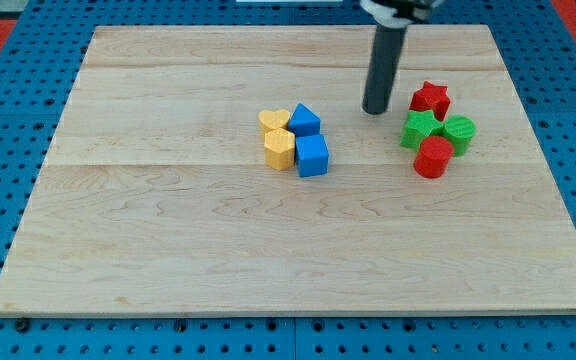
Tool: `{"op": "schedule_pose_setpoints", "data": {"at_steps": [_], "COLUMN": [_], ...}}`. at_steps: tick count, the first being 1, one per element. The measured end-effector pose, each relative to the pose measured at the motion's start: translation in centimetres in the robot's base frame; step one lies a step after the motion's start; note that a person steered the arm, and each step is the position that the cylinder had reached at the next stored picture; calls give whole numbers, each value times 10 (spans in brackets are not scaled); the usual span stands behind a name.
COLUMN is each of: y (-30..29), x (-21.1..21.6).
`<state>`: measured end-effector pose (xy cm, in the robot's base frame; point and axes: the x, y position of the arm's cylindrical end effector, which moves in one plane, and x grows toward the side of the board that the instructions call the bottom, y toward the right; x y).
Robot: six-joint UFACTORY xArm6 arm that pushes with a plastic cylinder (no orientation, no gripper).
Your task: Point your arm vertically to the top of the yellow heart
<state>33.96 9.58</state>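
Observation:
The yellow heart (275, 121) lies near the board's middle, at the upper left of a tight cluster. Below it is a yellow hexagon-like block (280, 148). A blue triangular block (305, 120) sits to its right, with a blue cube (312, 156) below that. My tip (375, 110) rests on the board to the right of this cluster and slightly above it, apart from the yellow heart, and just left of the red star (430, 99).
At the right is a second cluster: the red star, a green star (421, 130), a green cylinder-like block (459, 133) and a red cylinder (433, 157). The wooden board (168, 250) sits on a blue perforated table.

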Motion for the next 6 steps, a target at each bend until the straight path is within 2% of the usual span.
{"op": "schedule_pose_setpoints", "data": {"at_steps": [1,2,3,5,6], "y": [-46,-80,-80,-140,-146], "x": [-52,-78,-78,-54,-52]}}
